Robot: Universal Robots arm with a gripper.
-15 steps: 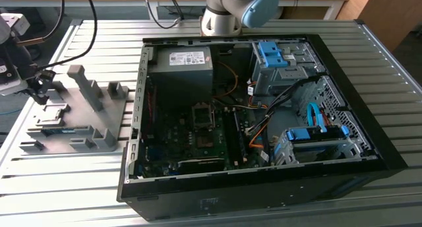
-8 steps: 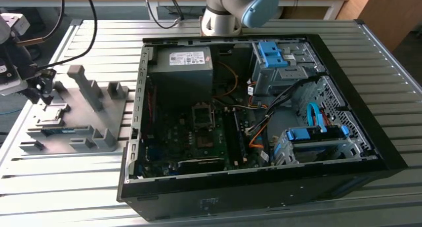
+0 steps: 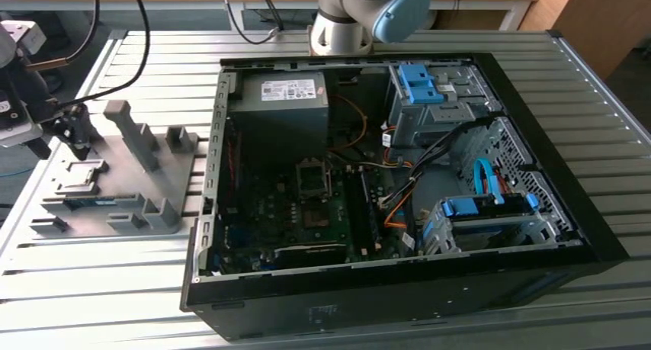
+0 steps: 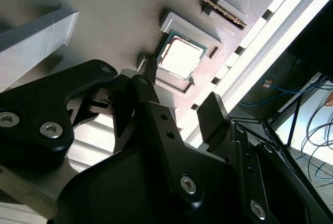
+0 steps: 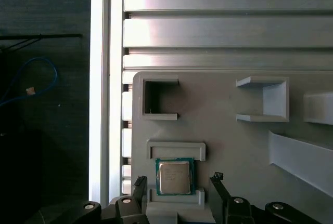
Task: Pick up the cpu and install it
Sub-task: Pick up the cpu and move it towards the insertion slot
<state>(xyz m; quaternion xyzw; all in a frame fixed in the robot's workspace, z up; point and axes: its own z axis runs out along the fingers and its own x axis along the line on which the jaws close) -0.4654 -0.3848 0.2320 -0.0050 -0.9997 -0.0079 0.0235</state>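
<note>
I'm hovering the gripper (image 5: 177, 178) with its fingers part open, one on each side of the cpu (image 5: 175, 176). The cpu is lying flat in its pocket on the grey tray (image 5: 234, 146).

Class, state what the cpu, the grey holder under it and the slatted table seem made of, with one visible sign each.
The cpu: dull silver-grey metal lid with a soft glare, green board rim. The grey holder: probably matte plastic; even flat grey, no shine, blocky pockets. The slatted table: likely bare aluminium; bright streaky sheen along its slats.
</note>
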